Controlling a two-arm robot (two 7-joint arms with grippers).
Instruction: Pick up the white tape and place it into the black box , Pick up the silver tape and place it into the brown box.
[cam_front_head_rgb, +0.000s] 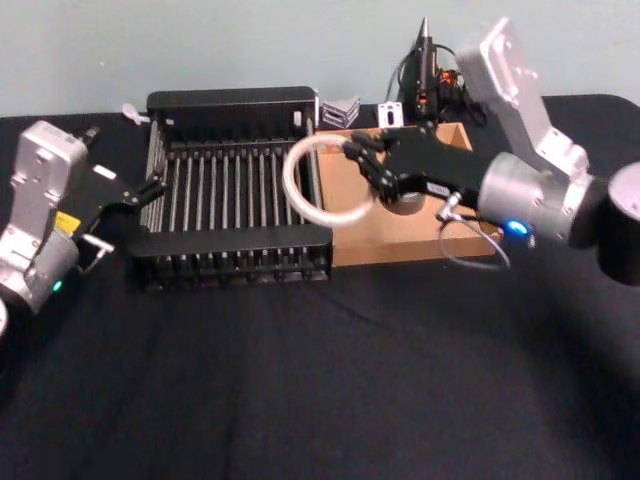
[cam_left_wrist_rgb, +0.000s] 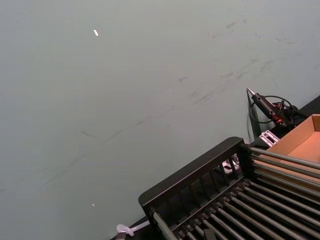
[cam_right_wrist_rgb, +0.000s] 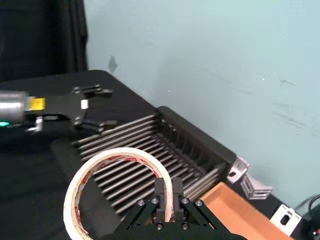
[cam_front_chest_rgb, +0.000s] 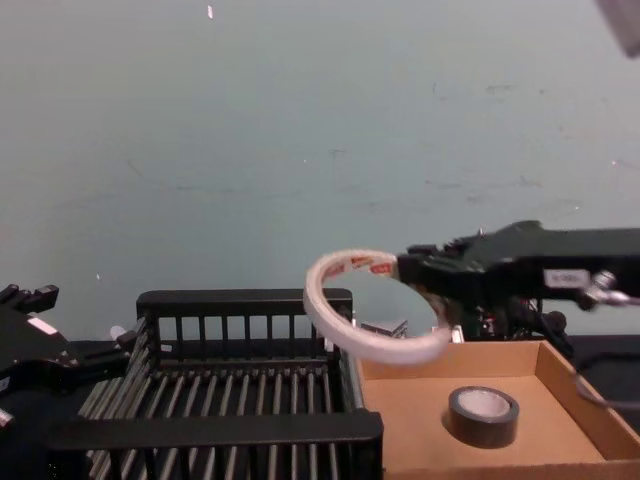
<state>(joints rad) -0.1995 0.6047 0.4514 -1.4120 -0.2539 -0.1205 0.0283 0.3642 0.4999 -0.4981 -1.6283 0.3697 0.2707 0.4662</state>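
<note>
Half of the work remains: the black box (cam_front_head_rgb: 235, 200) holds nothing. At its 3 o'clock, the brown box (cam_front_chest_rgb: 585, 405) already contains the silver tape (cam_front_chest_rgb: 482, 416). The right tool (cam_front_head_rgb: 352, 152) pinches the white tape (cam_front_head_rgb: 320, 180) above their shared edge; the left tool (cam_front_head_rgb: 150, 188), fingers spread, waits at 9 o'clock.

Lab-like test bench, black cloth-covered table (cam_front_head_rgb: 320, 400), bare pale teal wall (cam_front_chest_rgb: 300, 120), cabled tool (cam_front_head_rgb: 424, 60) at back
</note>
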